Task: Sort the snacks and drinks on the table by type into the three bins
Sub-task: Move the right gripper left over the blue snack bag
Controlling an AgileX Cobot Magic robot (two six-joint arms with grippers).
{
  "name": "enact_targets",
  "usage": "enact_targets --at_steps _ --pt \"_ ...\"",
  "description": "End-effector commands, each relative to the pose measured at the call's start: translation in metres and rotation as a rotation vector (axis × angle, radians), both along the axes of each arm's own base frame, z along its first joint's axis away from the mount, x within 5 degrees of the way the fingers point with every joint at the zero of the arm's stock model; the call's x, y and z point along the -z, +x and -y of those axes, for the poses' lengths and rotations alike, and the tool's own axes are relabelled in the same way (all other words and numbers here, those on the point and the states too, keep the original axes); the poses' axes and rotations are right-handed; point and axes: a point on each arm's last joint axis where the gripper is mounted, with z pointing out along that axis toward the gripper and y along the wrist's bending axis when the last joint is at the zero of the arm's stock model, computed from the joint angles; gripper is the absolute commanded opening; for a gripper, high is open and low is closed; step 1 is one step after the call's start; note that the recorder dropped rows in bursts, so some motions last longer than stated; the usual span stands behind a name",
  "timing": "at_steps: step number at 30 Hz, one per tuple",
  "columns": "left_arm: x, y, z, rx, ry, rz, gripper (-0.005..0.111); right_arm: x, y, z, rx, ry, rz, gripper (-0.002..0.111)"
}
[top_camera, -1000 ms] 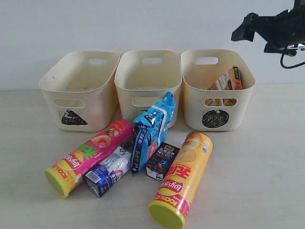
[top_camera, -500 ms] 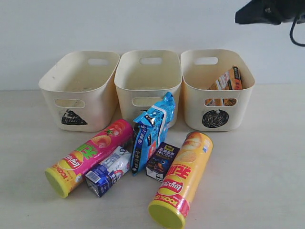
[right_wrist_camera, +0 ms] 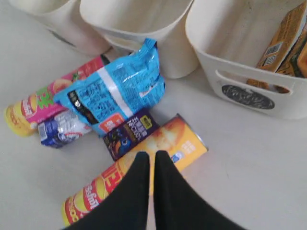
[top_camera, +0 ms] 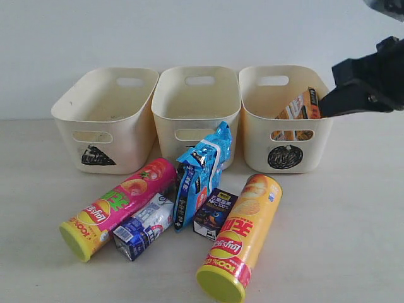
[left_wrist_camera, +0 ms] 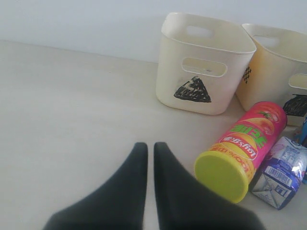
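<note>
The pink chip tube (top_camera: 120, 205), yellow-orange chip tube (top_camera: 243, 237), blue crinkly bag (top_camera: 202, 170), blue and white carton (top_camera: 144, 227) and dark carton (top_camera: 216, 213) lie clustered on the table (top_camera: 341, 221). Behind them stand the triangle bin (top_camera: 123, 129), square bin (top_camera: 197, 120) and circle bin (top_camera: 252, 136). The orange-brown packet (top_camera: 302, 107) leans inside the circle bin. My right gripper (top_camera: 324, 108) is shut and empty, in the air at that bin's right rim; in its wrist view it (right_wrist_camera: 152, 155) points over the yellow-orange tube (right_wrist_camera: 189, 139). My left gripper (left_wrist_camera: 150, 146) is shut and empty, well above the table, pointing nearly level.
A pale wall runs behind the bins. Bare table lies left of the triangle bin (left_wrist_camera: 206, 91) and right of the circle bin (right_wrist_camera: 249, 110). The left arm does not show in the exterior view.
My right arm rose towards the top right corner, then moved, still high, to the circle bin's right rim. The snacks, drinks and bins have not moved.
</note>
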Motion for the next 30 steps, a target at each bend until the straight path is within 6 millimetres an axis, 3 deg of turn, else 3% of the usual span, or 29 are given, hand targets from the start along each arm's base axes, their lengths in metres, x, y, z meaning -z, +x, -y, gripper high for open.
enact_targets --at_steps 1,13,19,22,28,30 --pt "-0.001 0.0 0.0 -0.002 0.001 0.007 0.004 0.005 -0.024 -0.017 -0.083 -0.107 0.016 0.0" --pt "-0.001 0.0 0.0 -0.002 0.001 0.007 0.004 0.024 -0.047 -0.045 0.027 -0.516 -0.126 0.0" --pt "-0.001 0.0 0.0 -0.002 0.001 0.007 0.004 0.03 -0.044 -0.049 0.028 -0.588 -0.305 0.003" --pt "-0.001 0.0 0.0 -0.002 0.001 0.007 0.004 0.032 -0.04 -0.058 0.011 -0.525 -0.357 0.018" --pt "-0.001 0.0 0.0 -0.002 0.001 0.007 0.004 0.023 -0.032 -0.08 0.011 -0.299 -0.366 0.074" --pt "-0.001 0.0 0.0 -0.002 0.001 0.007 0.004 0.016 -0.027 -0.088 0.021 -0.219 -0.356 0.085"
